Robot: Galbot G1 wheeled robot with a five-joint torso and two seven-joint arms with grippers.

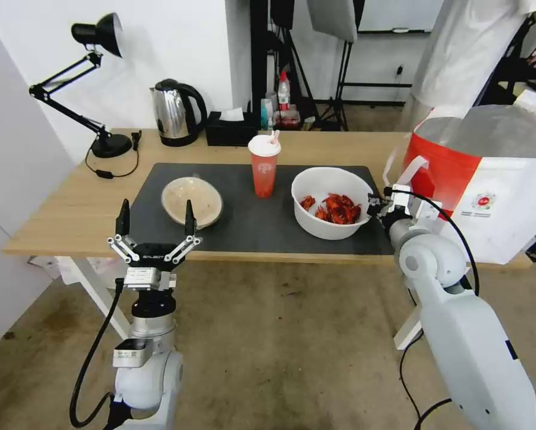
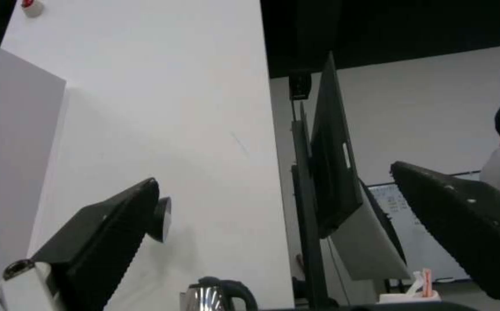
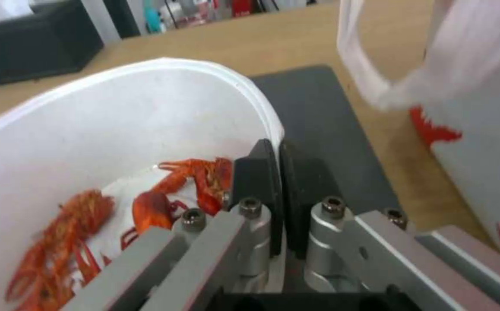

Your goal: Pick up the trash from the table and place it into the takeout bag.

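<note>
The right gripper [image 1: 376, 205] pinches the right rim of the white round bowl [image 1: 330, 182], one finger [image 3: 256, 172] inside the wall and one outside, pressed nearly together on the thin edge; the bowl, holding red crayfish shells [image 1: 333, 209], sits on the right part of the dark grey mat [image 1: 250, 224] that covers the middle of the light-wood table [image 1: 71, 209]; the red drink cup [image 1: 264, 169], with white lid and pinkish straw and a pale round logo too small to read, stands just left of the bowl near the mat's far edge; the shallow beige bowl [image 1: 191, 200] lies on the left part of the mat; the takeout bag [image 1: 489, 179], red and white with a silver lining and open at the top, stands at the table's right end just beside the gripper, a white strap handle [image 1: 406, 169] hanging toward the bowl and a small round red logo with illegible text on its white side; the left gripper [image 1: 156, 222] hovers off the table's near edge in front of the beige bowl, fingers spread wide and pointing up, its body lettered GALBOT; a steel kettle [image 1: 173, 112], a black tissue box [image 1: 231, 128] and a black desk lamp [image 1: 92, 89] stand along the far left side of the table.
</note>
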